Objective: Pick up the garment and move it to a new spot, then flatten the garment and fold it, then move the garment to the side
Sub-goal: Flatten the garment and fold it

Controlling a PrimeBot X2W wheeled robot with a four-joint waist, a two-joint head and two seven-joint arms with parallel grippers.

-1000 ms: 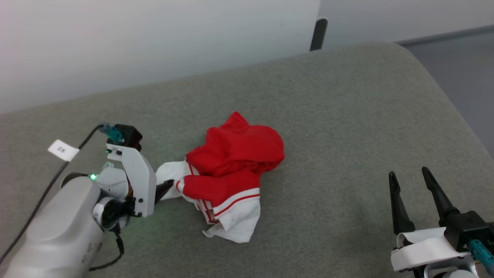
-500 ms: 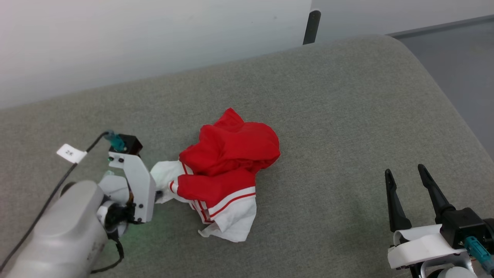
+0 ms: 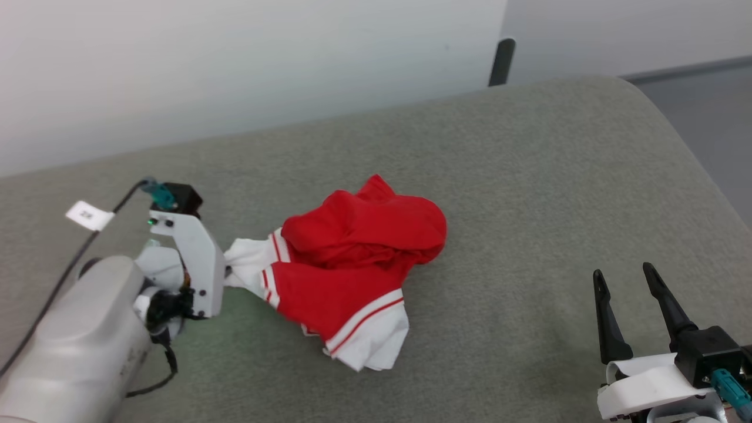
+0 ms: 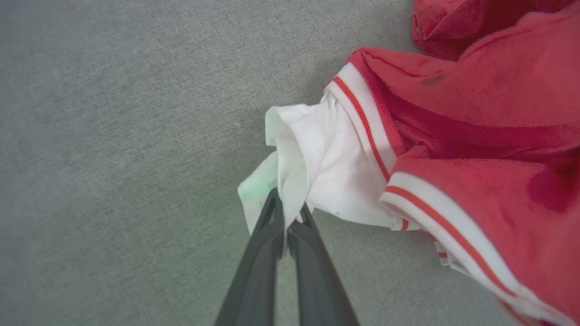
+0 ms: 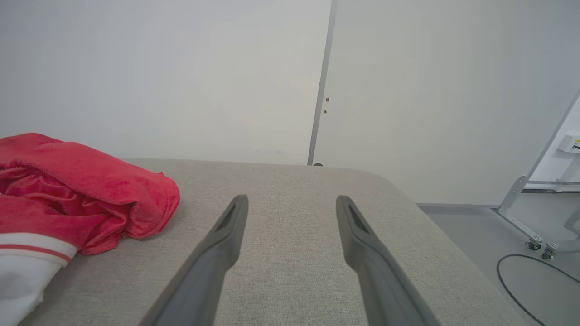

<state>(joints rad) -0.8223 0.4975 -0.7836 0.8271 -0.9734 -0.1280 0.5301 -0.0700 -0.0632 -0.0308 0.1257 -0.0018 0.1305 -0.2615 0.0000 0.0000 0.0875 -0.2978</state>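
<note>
The garment (image 3: 352, 258) is a crumpled red T-shirt with white sleeves and striped trim, lying mid-left on the grey padded surface (image 3: 529, 176). My left gripper (image 3: 226, 281) is at its left end, shut on a white sleeve. In the left wrist view the two dark fingers of my left gripper (image 4: 286, 213) pinch a fold of the white sleeve (image 4: 312, 167), with the red body of the garment (image 4: 489, 136) to the right. My right gripper (image 3: 623, 279) stands open at the lower right, well clear of the cloth. In the right wrist view my right gripper (image 5: 292, 206) has bare surface between its fingers, the garment (image 5: 77, 190) at the left.
The grey surface's far edge meets a white wall (image 3: 235, 64), with a dark post (image 3: 501, 61) behind it. Its rounded right edge drops to a grey floor (image 3: 717, 123). A wheeled metal frame (image 5: 534, 217) and a cable (image 5: 512, 280) lie on the floor at the right.
My left gripper's fingers closed on the white sleeve, and the sleeve is now drawn out toward it. The head camera shifted between frames. The right gripper stayed open.
</note>
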